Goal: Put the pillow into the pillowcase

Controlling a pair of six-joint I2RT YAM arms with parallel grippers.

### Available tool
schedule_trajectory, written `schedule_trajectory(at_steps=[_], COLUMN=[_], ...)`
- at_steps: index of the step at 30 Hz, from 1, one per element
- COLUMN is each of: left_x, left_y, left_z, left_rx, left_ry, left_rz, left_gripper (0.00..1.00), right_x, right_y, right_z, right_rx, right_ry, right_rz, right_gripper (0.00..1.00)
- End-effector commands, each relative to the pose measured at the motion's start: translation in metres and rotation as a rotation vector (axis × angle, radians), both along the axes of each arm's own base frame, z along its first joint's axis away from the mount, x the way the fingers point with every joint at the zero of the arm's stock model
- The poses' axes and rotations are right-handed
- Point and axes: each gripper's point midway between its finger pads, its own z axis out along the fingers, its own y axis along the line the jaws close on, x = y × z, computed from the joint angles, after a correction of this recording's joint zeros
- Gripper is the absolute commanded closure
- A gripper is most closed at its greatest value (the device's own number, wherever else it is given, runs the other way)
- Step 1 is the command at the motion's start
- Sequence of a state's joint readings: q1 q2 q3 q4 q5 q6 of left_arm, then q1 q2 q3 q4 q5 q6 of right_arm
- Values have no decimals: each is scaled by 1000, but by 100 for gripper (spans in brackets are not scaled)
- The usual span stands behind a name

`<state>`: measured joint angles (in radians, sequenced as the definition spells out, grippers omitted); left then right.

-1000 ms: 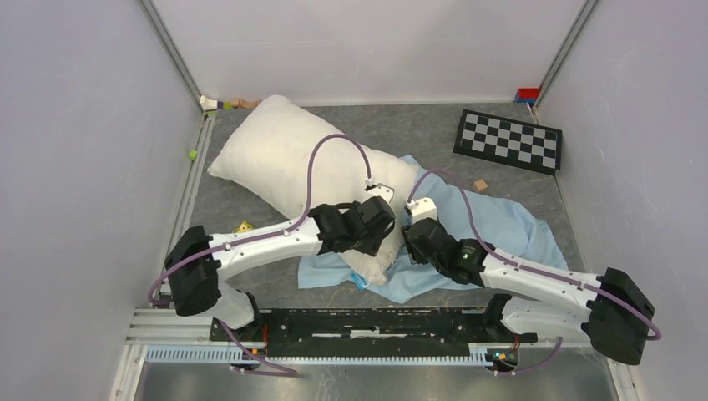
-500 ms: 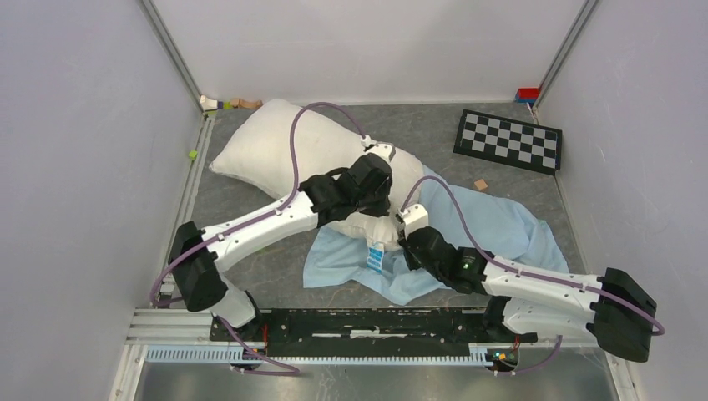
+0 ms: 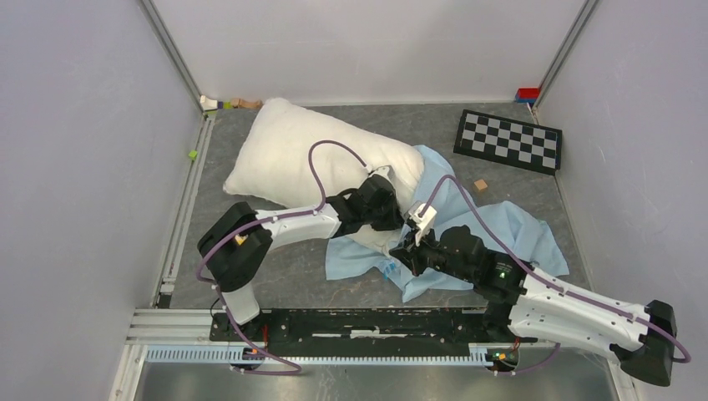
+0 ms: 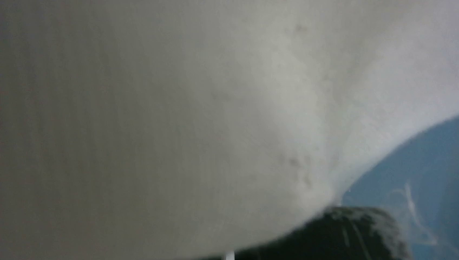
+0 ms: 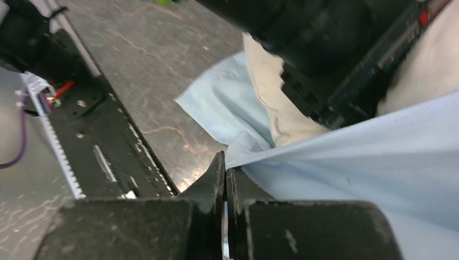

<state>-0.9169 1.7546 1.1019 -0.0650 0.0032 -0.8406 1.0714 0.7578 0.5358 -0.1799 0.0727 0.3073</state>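
Right gripper [image 5: 224, 165] pinches pillowcase [image 5: 346, 162] edge; left gripper [image 3: 380, 219] clamped on pillow [image 3: 292, 159] end just beside it. I judge insertion barely started, pillow mostly outside.

Top camera high behind the arm bases, looking down on the whole table [image 3: 275, 276], left wrist camera pressed against the pillow [image 4: 162, 108], blurred, right wrist camera low, facing the near rail [image 5: 103, 157], all three sharing pillow and pillowcase [image 5: 379, 162].

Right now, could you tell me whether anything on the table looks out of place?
The pillow lies slanted, its near end on the crumpled pillowcase, not inside it. Stray blocks sit in the far-left corner.
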Motion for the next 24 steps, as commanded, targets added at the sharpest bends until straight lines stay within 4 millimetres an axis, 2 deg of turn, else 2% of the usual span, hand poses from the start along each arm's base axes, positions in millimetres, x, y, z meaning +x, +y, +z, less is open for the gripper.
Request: schedule_trajectory(at_steps=[1, 4, 7, 10, 13, 14, 16, 19, 22, 24], left_x=[20, 8, -10, -37, -66, -74, -86, -98, -109, -114], left_y=[-6, -5, -8, -5, 5, 11, 23, 38, 53, 63], left_z=[-20, -32, -31, -32, -31, -30, -26, -15, -5, -5], left_rx=[-31, 30, 46, 41, 31, 30, 46, 43, 58, 64], left_ry=[8, 32, 38, 73, 109, 114, 120, 116, 103, 112], left_rz=[104, 92, 63, 32, 9, 2, -7, -12, -12, -6], left_gripper=[98, 98, 98, 98, 98, 98, 97, 95, 93, 92], right_x=[-37, -23, 13, 38, 54, 57, 60, 58, 61, 67], right_y=[32, 28, 4, -15, -23, -24, -25, -22, -31, -43], right_z=[74, 71, 44, 24, 25, 27, 35, 51, 69, 82], right_rx=[207, 164, 20, -58, -40, -37, -30, -14, -6, -3], right_ry=[-53, -57, -35, -1, -12, -18, -37, -63, -94, -115], right_rz=[256, 177, -63, -223, -293, -301, -299, -266, -301, -355], right_gripper=[100, 100, 100, 100, 99, 94, 79, 53, 35, 27])
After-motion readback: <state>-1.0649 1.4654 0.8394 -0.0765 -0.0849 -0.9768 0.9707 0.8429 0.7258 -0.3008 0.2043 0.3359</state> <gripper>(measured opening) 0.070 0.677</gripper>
